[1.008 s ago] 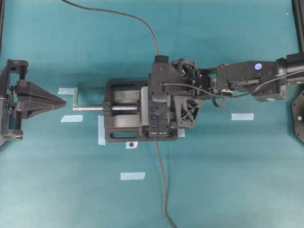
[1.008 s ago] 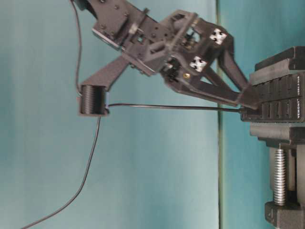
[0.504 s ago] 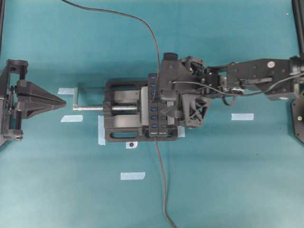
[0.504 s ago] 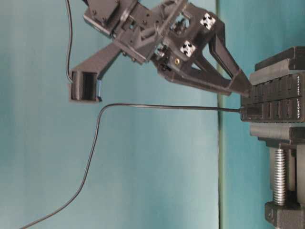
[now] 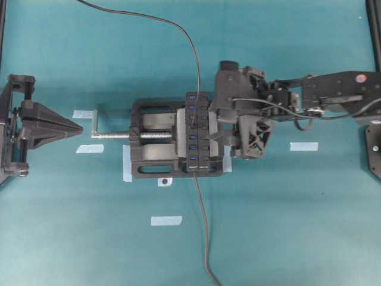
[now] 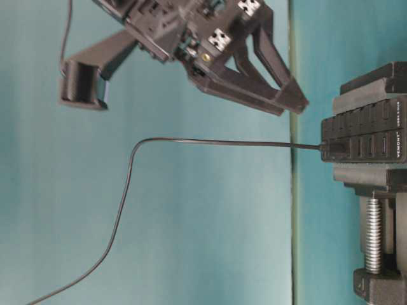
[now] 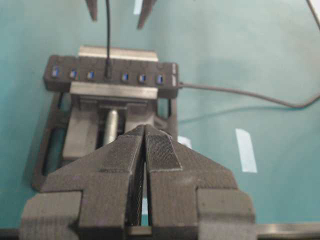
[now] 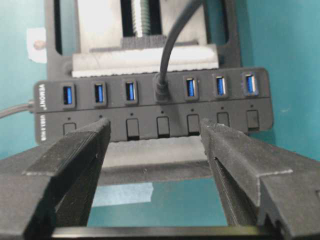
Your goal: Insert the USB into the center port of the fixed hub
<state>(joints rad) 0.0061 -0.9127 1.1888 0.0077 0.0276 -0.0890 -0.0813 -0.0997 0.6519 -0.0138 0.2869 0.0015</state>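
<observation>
The fixed hub (image 8: 150, 112) is clamped in a vise with its row of blue ports facing up. The USB (image 8: 161, 88) stands plugged into the center port and covers that slot; three blue ports show on each side. Its thin cable (image 6: 222, 143) runs off freely. My right gripper (image 8: 155, 131) is open, with nothing between its fingers. It hovers just off the hub's button side and above it (image 6: 289, 103), touching neither hub nor plug. My left gripper (image 7: 145, 132) is shut and empty, far to the left (image 5: 76, 127), pointing at the vise.
The black vise (image 5: 152, 140) with its silver screw (image 5: 116, 135) holds the hub mid-table. The hub's own thick cable (image 5: 204, 238) runs to the near edge. Pale tape strips (image 5: 303, 146) (image 5: 166, 220) lie on the teal mat.
My right gripper, open throughout, has drawn back from the plug, rising and moving right off the hub. The USB stays in the port. Its cable slipped free of the wrist and hangs slack.
</observation>
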